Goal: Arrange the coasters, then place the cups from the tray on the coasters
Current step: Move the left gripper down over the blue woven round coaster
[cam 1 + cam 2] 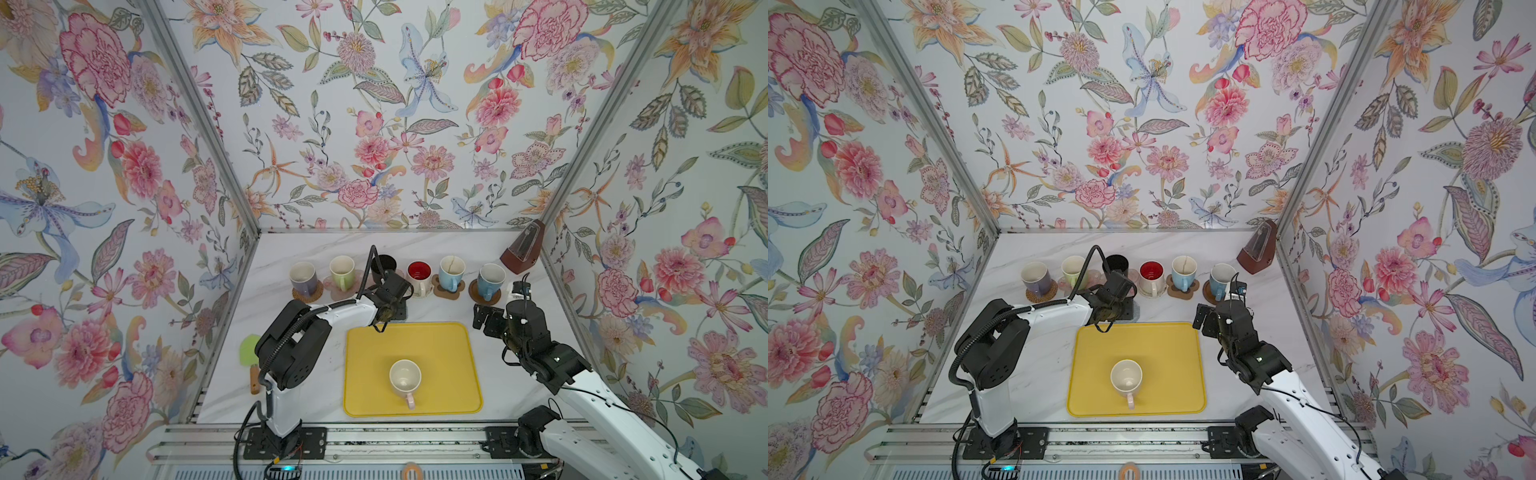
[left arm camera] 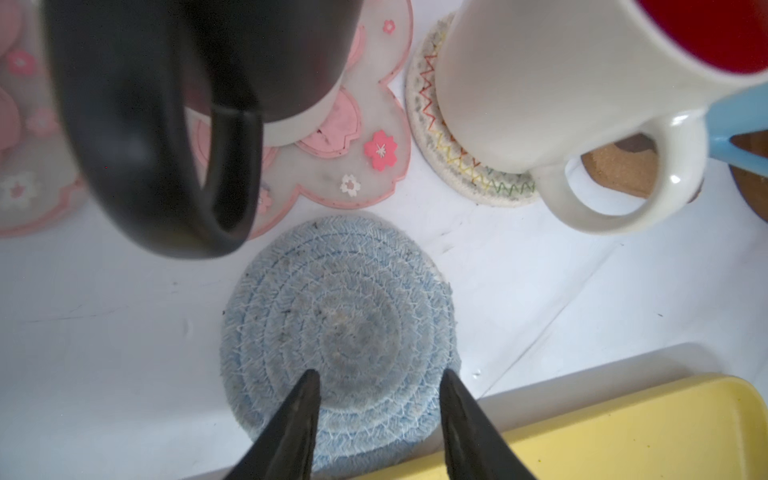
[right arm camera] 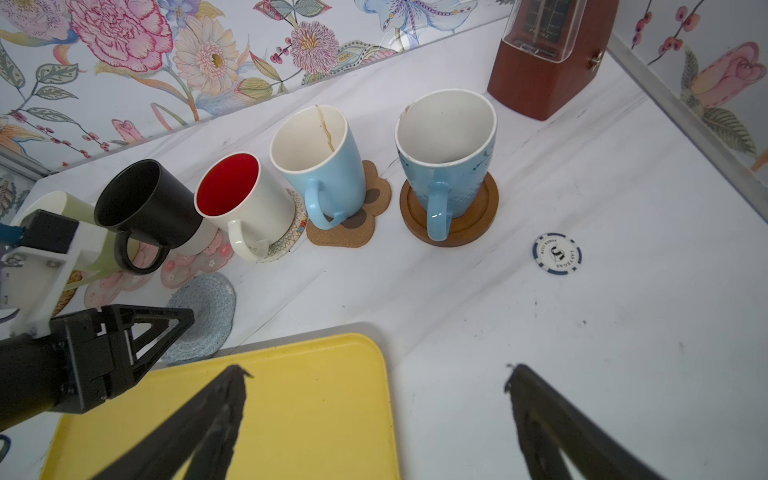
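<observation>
My left gripper (image 2: 380, 382) hovers open over the grey speckled round coaster (image 2: 340, 324), which lies on the table between the black cup (image 2: 166, 83) and the yellow tray (image 2: 623, 424). In both top views the arm hides that coaster. A cream cup with a pink handle (image 1: 405, 378) stands alone on the tray (image 1: 449, 353). Several cups stand on coasters in a back row, from the lavender cup (image 1: 302, 277) to a light blue cup (image 1: 490, 280). My right gripper (image 3: 374, 372) is wide open and empty above the tray's far right corner.
A brown metronome (image 1: 523, 249) stands at the back right corner. A poker chip (image 3: 557, 253) lies on the table right of the cup row. A green brush (image 1: 251, 353) lies by the left wall. Patterned walls close in three sides.
</observation>
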Tool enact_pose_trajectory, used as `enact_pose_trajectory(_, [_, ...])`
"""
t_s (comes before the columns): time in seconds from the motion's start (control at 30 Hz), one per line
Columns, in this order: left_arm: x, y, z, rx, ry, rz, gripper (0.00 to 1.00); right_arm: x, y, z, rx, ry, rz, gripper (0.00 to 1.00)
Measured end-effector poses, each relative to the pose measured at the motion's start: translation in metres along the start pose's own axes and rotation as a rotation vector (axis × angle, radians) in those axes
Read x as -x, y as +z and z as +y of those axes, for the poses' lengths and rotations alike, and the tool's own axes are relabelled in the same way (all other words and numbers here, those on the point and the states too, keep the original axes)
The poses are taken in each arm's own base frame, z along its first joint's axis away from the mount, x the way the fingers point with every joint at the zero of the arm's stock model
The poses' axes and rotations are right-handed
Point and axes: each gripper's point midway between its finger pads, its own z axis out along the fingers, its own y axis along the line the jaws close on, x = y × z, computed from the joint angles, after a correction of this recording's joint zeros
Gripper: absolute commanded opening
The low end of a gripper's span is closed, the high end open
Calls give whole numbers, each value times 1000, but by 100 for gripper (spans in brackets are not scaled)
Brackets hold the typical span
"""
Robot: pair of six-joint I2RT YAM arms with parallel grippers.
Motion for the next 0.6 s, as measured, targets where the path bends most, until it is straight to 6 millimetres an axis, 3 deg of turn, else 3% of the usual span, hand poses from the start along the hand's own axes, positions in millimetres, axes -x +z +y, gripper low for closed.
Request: enact_pose_trajectory(0.6, [-17, 8, 13, 19, -34, 15, 45, 1, 1, -4, -10, 8, -2, 99])
